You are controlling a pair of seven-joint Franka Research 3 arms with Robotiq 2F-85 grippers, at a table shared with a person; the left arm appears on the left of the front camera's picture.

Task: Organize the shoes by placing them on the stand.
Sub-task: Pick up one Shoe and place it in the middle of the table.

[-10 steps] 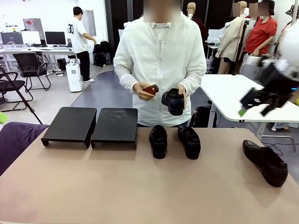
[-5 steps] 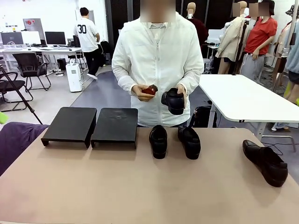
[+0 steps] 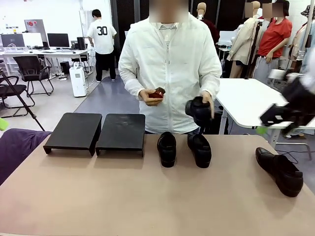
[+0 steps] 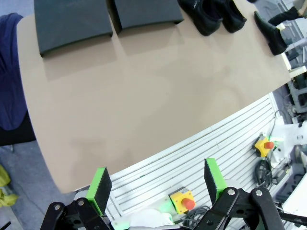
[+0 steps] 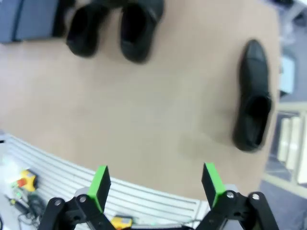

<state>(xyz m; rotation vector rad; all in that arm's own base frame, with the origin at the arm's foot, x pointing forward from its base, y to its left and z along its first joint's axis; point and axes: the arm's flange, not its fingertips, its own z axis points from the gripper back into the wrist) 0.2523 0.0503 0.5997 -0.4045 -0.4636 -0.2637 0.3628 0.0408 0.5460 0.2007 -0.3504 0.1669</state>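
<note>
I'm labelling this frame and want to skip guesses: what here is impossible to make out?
- Small reddish-brown object, front view: too small, half covered by the person's hand.
- Glossy black leather shoe, front view: partly covered by the person's other hand.
- Two matte-black stand trays, left wrist view: far ends cut by the top edge.
</note>
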